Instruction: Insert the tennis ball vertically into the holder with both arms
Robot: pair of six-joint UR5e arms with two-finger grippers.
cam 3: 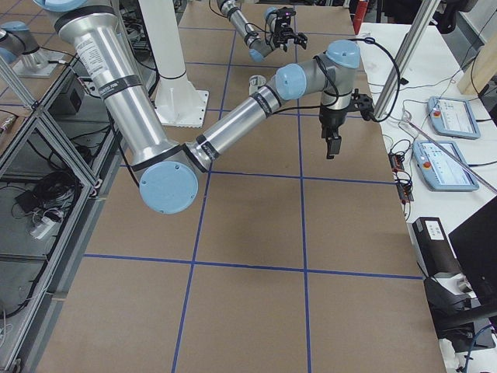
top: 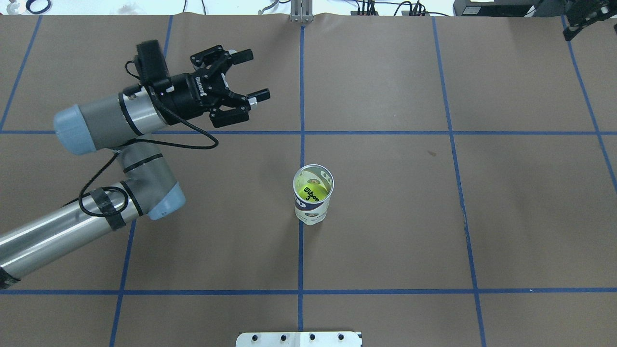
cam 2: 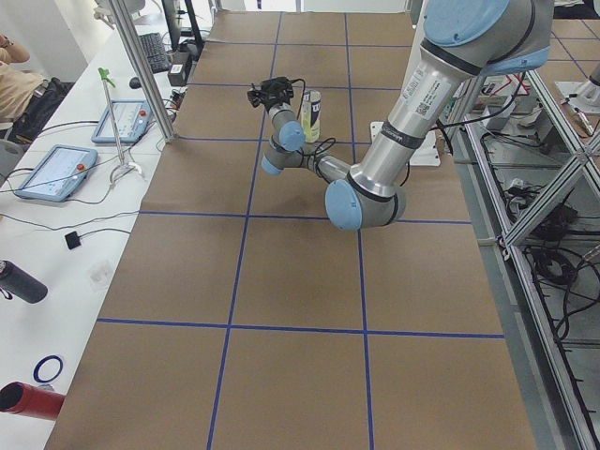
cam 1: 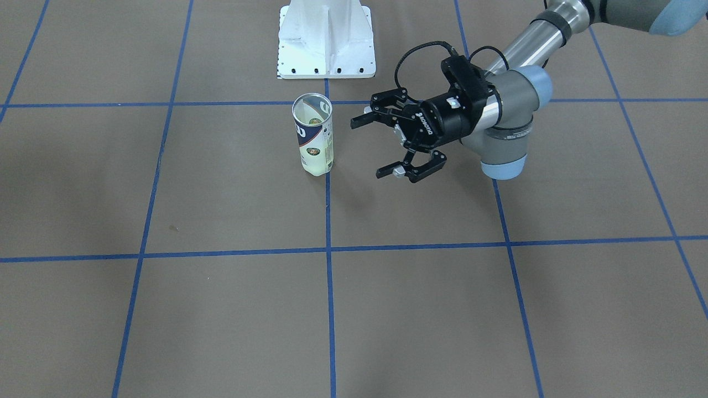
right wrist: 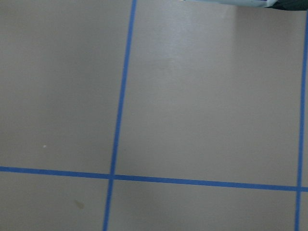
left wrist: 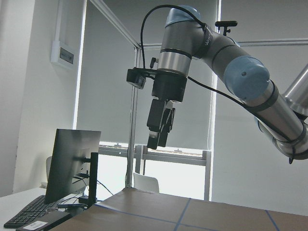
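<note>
The holder [cam 1: 315,138] stands upright near the table's middle on a blue tape line, its silver rim open at the top. The yellow-green tennis ball [top: 310,193] rests at its bottom, seen through the mouth in the overhead view. My left gripper [cam 1: 381,146] hangs open and empty beside the holder, a short gap away, with its jaws turned toward it; overhead, this left gripper [top: 250,77] sits farther out over the table. My right gripper [top: 585,19] is at the far right corner, high above the table, pointing down with its jaws spread and empty. The left wrist view shows that right gripper [left wrist: 158,143] edge-on.
The white bolted base [cam 1: 326,38] stands just behind the holder on the robot's side. Blue tape lines grid the brown table. Side tables with tablets [cam 2: 47,173] and a person's arm [cam 2: 11,80] lie beyond the far edge. A monitor [left wrist: 72,163] stands off the table's end.
</note>
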